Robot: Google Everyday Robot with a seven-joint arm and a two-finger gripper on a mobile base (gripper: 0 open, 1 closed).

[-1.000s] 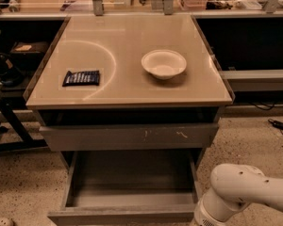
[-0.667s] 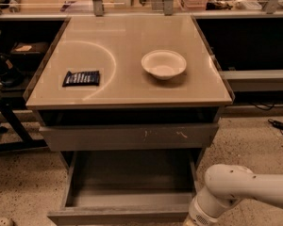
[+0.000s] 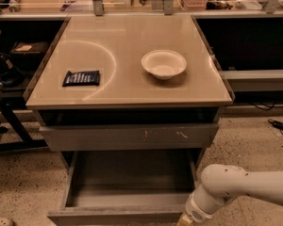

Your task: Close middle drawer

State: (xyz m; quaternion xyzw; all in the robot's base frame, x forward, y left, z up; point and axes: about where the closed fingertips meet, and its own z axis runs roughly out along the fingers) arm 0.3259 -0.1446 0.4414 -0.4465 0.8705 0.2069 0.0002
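The middle drawer [image 3: 114, 216] is pulled far out of the cabinet at the bottom of the camera view. It is a wide, shallow grey box with a plain front, and its inside looks empty. My white arm [image 3: 240, 185] reaches in from the lower right. My gripper [image 3: 184, 220] is at the frame's bottom edge, right at the right end of the drawer's front; most of it is cut off by the frame.
Above the open drawer is a grey drawer front with pale scratch marks [image 3: 129, 136]. The tan tabletop [image 3: 127, 86] holds a white bowl [image 3: 163, 63] and a dark snack packet [image 3: 81, 77]. Dark shelves and black frames flank the cabinet. A cable [image 3: 277, 125] lies on the speckled floor at right.
My arm has moved left and slightly down, bringing the wrist and gripper closer to the right end of the open drawer's front. The drawer has not visibly moved.
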